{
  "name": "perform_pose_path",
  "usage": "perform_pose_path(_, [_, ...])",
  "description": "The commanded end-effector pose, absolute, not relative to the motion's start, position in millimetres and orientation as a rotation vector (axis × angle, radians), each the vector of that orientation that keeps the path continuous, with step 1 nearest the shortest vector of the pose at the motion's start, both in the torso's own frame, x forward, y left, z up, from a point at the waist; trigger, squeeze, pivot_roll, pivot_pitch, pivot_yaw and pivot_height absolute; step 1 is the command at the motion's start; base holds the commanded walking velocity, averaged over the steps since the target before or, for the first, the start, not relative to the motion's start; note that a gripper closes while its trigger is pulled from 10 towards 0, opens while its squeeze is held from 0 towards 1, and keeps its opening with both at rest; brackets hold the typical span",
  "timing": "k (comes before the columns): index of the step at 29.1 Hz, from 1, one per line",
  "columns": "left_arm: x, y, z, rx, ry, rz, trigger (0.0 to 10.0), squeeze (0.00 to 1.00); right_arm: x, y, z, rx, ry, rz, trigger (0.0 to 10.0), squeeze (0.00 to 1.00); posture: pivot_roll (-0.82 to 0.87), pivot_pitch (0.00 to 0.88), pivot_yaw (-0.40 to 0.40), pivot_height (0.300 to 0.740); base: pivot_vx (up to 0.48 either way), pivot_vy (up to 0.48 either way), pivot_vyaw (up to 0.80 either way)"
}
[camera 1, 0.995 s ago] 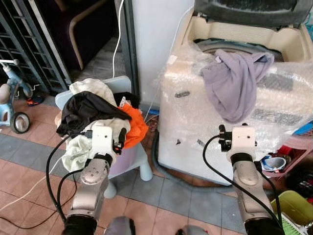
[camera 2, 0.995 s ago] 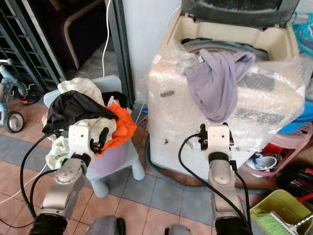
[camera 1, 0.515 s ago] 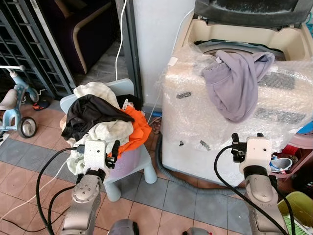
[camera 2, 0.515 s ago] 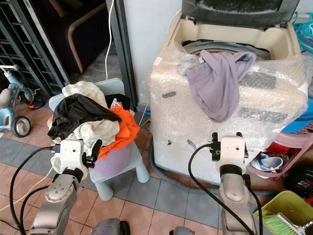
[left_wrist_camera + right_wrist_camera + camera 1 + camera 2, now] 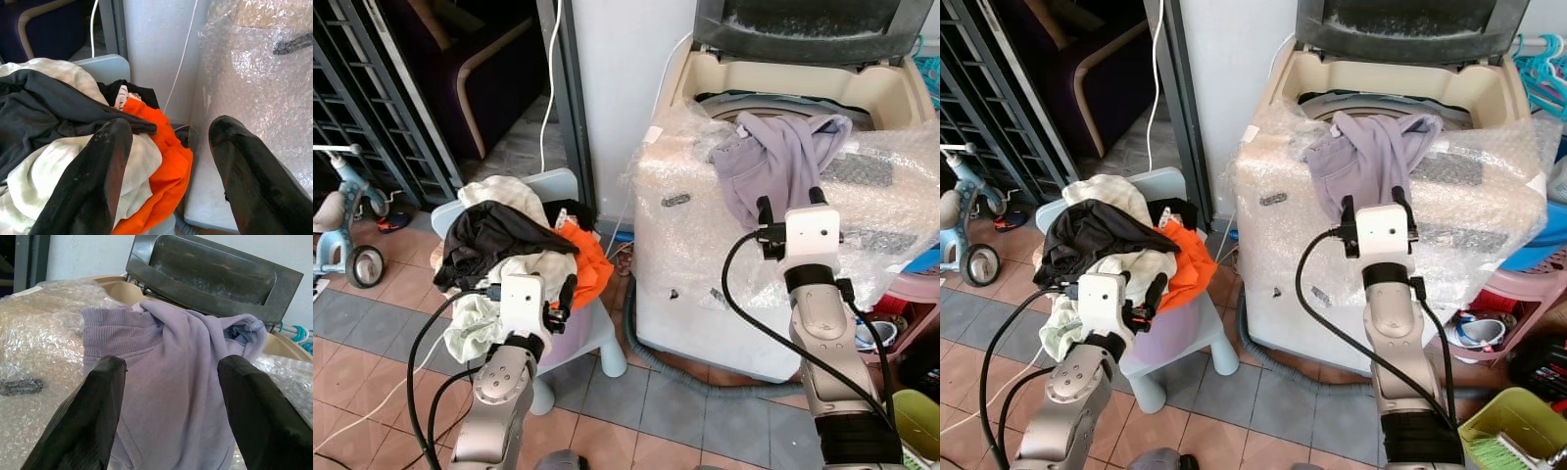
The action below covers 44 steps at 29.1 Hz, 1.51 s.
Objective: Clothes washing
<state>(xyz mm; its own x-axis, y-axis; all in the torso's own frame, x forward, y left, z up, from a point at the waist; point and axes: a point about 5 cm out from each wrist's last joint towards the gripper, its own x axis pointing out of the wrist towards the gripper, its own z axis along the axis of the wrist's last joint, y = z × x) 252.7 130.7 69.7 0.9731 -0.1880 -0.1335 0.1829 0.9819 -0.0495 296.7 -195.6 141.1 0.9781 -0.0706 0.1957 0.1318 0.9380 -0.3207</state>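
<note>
A top-loading washing machine [image 5: 705, 255] wrapped in bubble wrap stands with its lid [image 5: 803, 24] up. A lilac garment [image 5: 773, 162] hangs over the front rim of its tub, also seen as the lilac garment [image 5: 166, 382] in the right wrist view. My right gripper [image 5: 789, 203] is raised right in front of that garment, fingers [image 5: 88, 421] open and empty. A pile of clothes [image 5: 514, 250], black, cream and orange, lies on a pale blue chair [image 5: 592, 323]. My left gripper [image 5: 566, 294] is low beside the pile, open, one finger [image 5: 98, 176] against the cream cloth [image 5: 142, 166].
A child's tricycle [image 5: 342, 235] and a metal gate [image 5: 372, 108] are at the left. A grey drain hose [image 5: 656, 348] curls on the tiled floor by the machine. Pink and green baskets [image 5: 1508, 411] sit at the right.
My right arm has risen from below the machine's front up to the hanging lilac garment. The left arm stayed by the clothes pile. The camera has shifted slightly.
</note>
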Motion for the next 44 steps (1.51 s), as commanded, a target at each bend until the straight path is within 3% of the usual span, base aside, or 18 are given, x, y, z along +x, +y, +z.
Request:
perform_pose_path(1, [255,132,76,-0.030,0.121,-0.184,10.0,0.00,301,-193,145,-0.329,-0.189,-0.088,10.0,0.00,-0.05,0.008,0.039,0.740,0.319,0.000,0.00])
perform_pose_path(10, [256,129,76,-0.033,0.121,-0.171,10.0,0.00,300,-191,135,-0.341,-0.136,-0.075,10.0,0.00,-0.05,0.015,0.035,0.740,0.303,0.000,0.00])
perform_pose_path(18, [253,130,73,-0.021,0.143,-0.168,10.0,0.00,298,-204,127,-0.407,-0.084,-0.156,10.0,0.00,-0.05,0.014,0.041,0.740,0.000,0.000,0.00])
perform_pose_path(20, [253,130,73,-0.022,0.146,-0.168,10.0,0.00,297,-205,125,-0.408,-0.070,-0.163,9.4,0.00,-0.05,0.014,0.041,0.740,0.000,0.000,0.00])
perform_pose_path(21, [253,130,73,-0.022,0.147,-0.171,10.0,0.00,297,-208,121,-0.423,-0.041,-0.184,3.1,0.00,-0.05,0.014,0.041,0.740,0.000,0.000,0.00])
perform_pose_path(23, [254,129,73,-0.020,0.147,-0.173,10.0,0.00,297,-210,119,-0.432,-0.029,-0.195,3.1,0.00,-0.05,0.014,0.041,0.740,0.000,0.000,0.00])
perform_pose_path(24, [254,129,73,-0.023,0.142,-0.181,10.0,0.00,297,-211,117,-0.434,-0.014,-0.203,0.0,0.00,-0.05,0.016,0.043,0.740,0.000,0.000,0.00])
perform_pose_path(35, [253,128,73,-0.026,0.149,-0.188,10.0,0.00,304,-204,117,-0.307,-0.005,-0.114,0.0,0.00,-0.05,0.019,0.044,0.740,0.138,0.000,0.00])
perform_pose_path(36, [253,128,73,-0.025,0.151,-0.187,10.0,0.00,304,-203,117,-0.309,-0.004,-0.102,2.6,0.00,-0.05,0.019,0.044,0.740,0.000,0.000,0.00])
perform_pose_path(37, [253,128,72,-0.024,0.152,-0.186,10.0,0.00,305,-202,117,-0.313,-0.004,-0.095,2.6,0.00,-0.05,0.019,0.044,0.740,0.000,0.000,0.00])
perform_pose_path(38, [253,128,72,-0.022,0.155,-0.183,10.0,0.00,305,-200,116,-0.302,-0.003,-0.073,6.4,0.00,-0.05,0.020,0.044,0.740,0.000,0.000,0.00])
perform_pose_path(39, [253,128,72,-0.022,0.156,-0.180,10.0,0.00,305,-199,116,-0.293,-0.002,-0.060,8.2,0.00,-0.05,0.021,0.045,0.740,0.000,0.000,0.00])
perform_pose_path(40, [253,128,72,-0.022,0.157,-0.179,10.0,0.00,305,-199,116,-0.298,-0.001,-0.060,8.4,0.00,-0.05,0.021,0.045,0.740,0.000,0.000,0.00])
perform_pose_path(41, [253,128,72,-0.023,0.158,-0.179,10.0,0.00,305,-199,114,-0.297,0.012,-0.061,10.0,0.00,-0.05,0.021,0.045,0.740,0.000,0.000,0.00])
perform_pose_path(44, [253,128,72,-0.022,0.161,-0.182,10.0,0.00,307,-199,106,-0.323,0.069,-0.054,10.0,0.00,-0.05,0.026,0.051,0.740,0.000,0.000,0.00])
